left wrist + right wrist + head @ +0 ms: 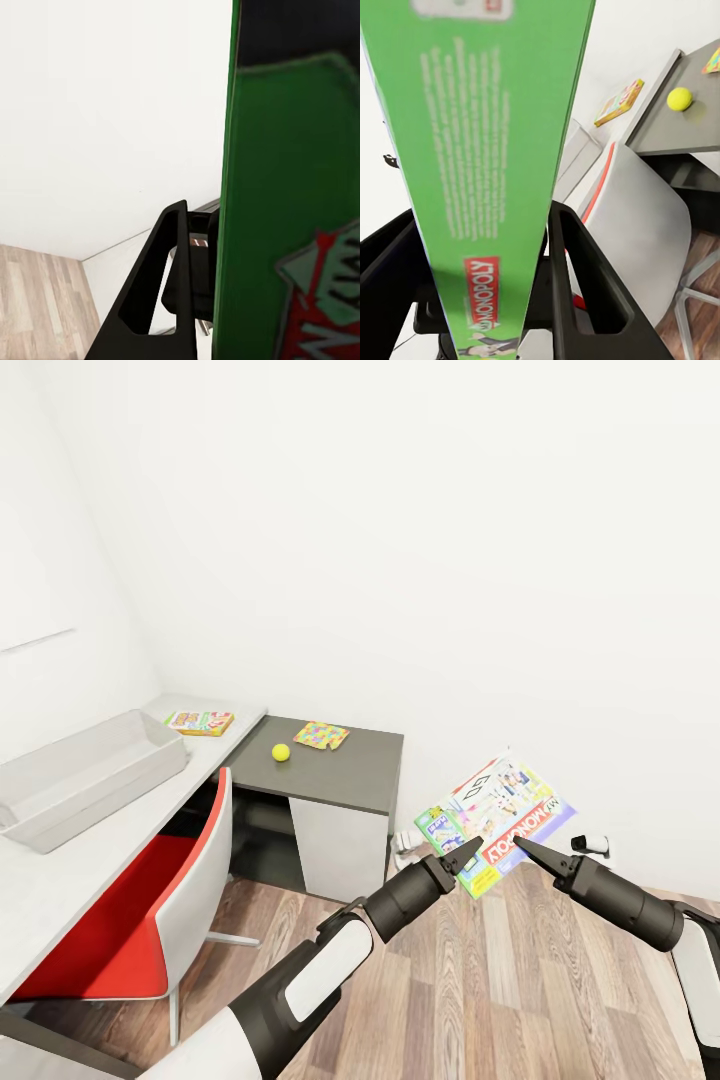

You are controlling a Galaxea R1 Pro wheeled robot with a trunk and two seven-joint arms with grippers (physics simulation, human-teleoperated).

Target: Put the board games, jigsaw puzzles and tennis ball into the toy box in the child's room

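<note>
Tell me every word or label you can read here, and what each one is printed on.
"MONOPOLY": red banner on the lid of the green-edged game box, held between the left claw and right claw.
"MONOPOLY": red logo on that box's green edge, in the right wrist view.
Small print on that edge: too blurred to read.
Lid of the yellow-orange game box on the desk: too small to read.

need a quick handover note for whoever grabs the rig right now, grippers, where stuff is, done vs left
Left gripper and right gripper: both shut on the green-edged board game, held in the air over the floor.
Toy box: on the light desk wing, looks empty.
Yellow-orange board game: on the light wing beyond the box.
Tennis ball and one jigsaw puzzle: on the dark wing.
Done: nothing boxed.
Left: box the held game, then the rest.
</note>
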